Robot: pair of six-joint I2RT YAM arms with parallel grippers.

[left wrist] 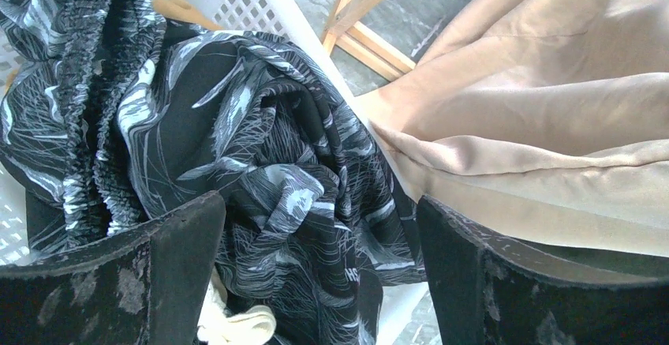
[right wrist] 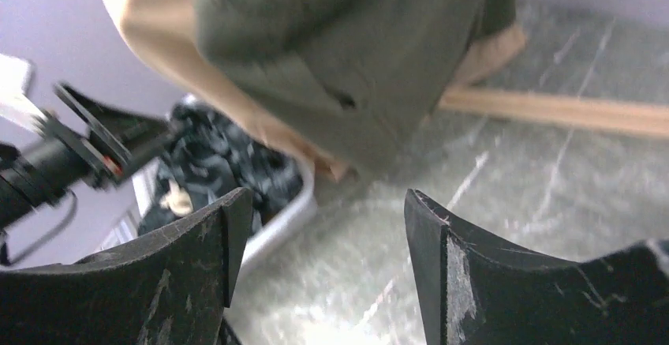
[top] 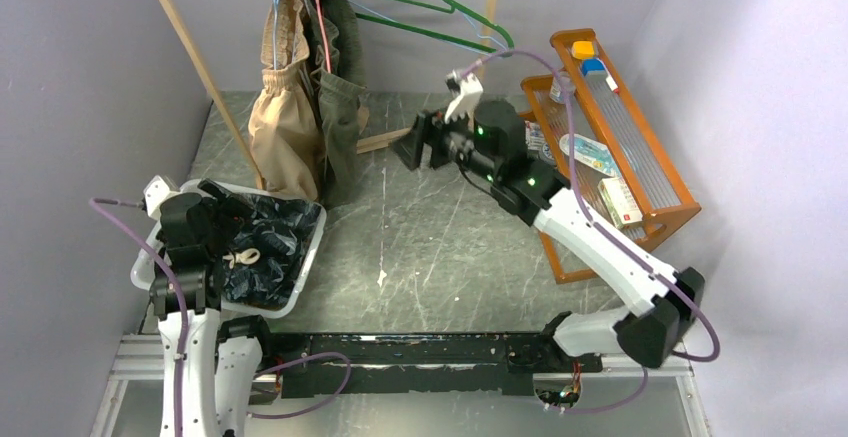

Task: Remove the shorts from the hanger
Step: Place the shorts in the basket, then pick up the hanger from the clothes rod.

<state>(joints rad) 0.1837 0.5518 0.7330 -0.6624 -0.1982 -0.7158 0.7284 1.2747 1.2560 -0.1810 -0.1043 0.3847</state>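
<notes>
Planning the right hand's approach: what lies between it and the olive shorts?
Only tabletop and the rack's wooden foot bar before the olive shorts, per right wrist view.

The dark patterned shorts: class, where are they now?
The dark patterned shorts lie crumpled in the white basket at the table's near left in the top view, under the left gripper, in front of the hanging tan shorts.
</notes>
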